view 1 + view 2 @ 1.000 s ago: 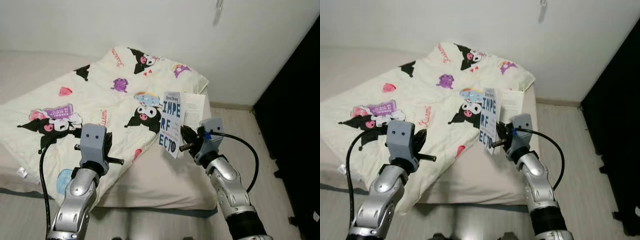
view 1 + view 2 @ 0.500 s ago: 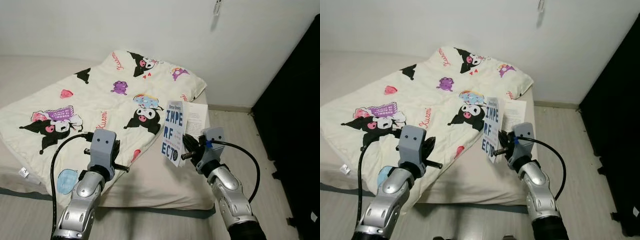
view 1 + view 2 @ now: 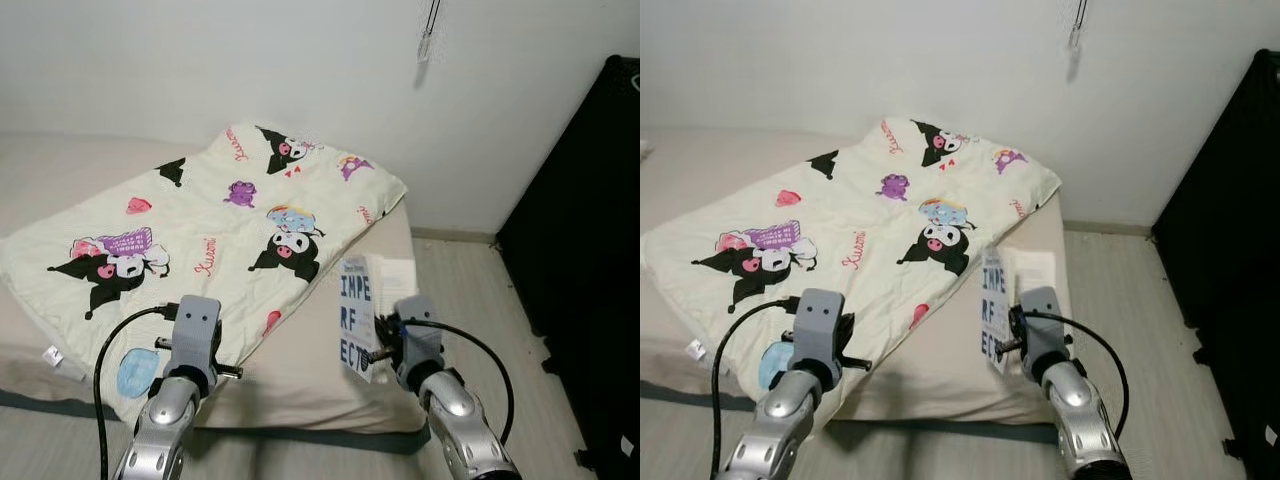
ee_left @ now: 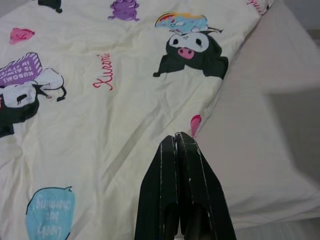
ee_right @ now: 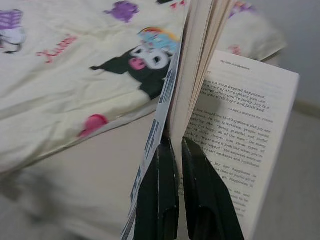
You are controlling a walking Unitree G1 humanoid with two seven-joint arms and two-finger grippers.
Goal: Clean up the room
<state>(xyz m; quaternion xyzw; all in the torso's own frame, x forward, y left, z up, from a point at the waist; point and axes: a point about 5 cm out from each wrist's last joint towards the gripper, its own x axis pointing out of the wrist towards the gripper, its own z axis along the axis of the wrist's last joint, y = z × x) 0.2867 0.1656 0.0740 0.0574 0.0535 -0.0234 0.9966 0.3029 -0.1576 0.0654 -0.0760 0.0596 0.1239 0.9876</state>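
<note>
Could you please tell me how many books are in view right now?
1. The book is held upright and partly open in the right gripper, over the bed's near corner, beside the blanket. Others may be hidden.

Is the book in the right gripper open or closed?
Partly open. The right gripper pinches the book by some pages; one printed page fans out to the side.

soft matt cloth blanket [image 3: 200,215]; paper book [image 3: 356,318], glossy cover
</note>
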